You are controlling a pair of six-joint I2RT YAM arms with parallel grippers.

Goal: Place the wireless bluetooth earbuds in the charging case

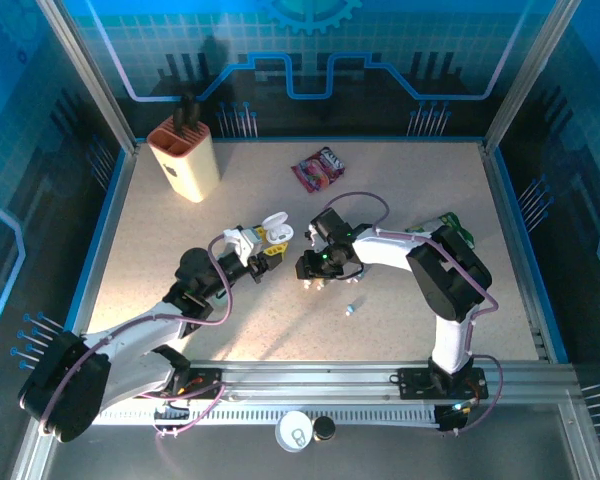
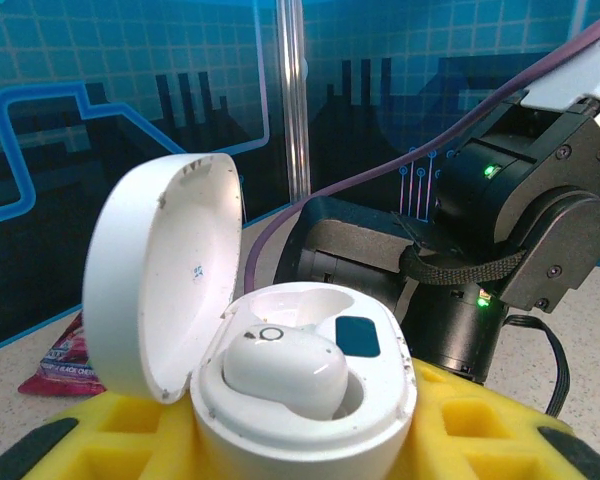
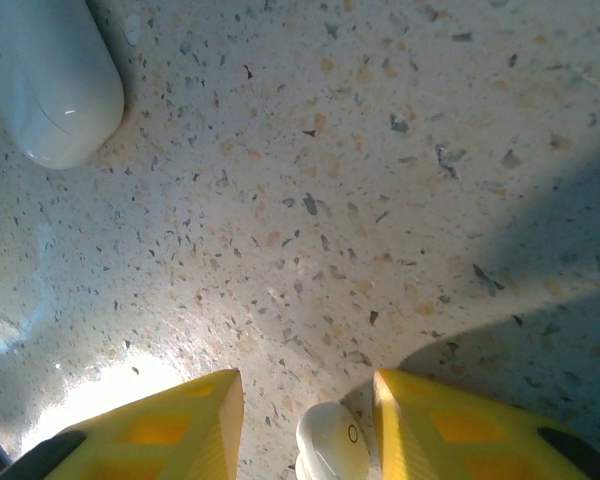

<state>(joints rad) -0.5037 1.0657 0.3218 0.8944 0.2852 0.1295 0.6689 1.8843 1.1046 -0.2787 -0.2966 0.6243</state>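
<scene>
The left pincer is pinching the open white pebble-shaped plastic charging case between its yellow fingers, near the middle of the speckled beige surface; the case's rounded lid is standing hinged back, and 1 glossy white plastic earbud is sitting in a socket inside. The right pincer is hovering just beside it, spread and pointing down at the surface; a 2nd glossy white earbud is lying between its fingers, close against 1 and apart from the other; a tiny pale blue earbud is lying nearer the near edge.
</scene>
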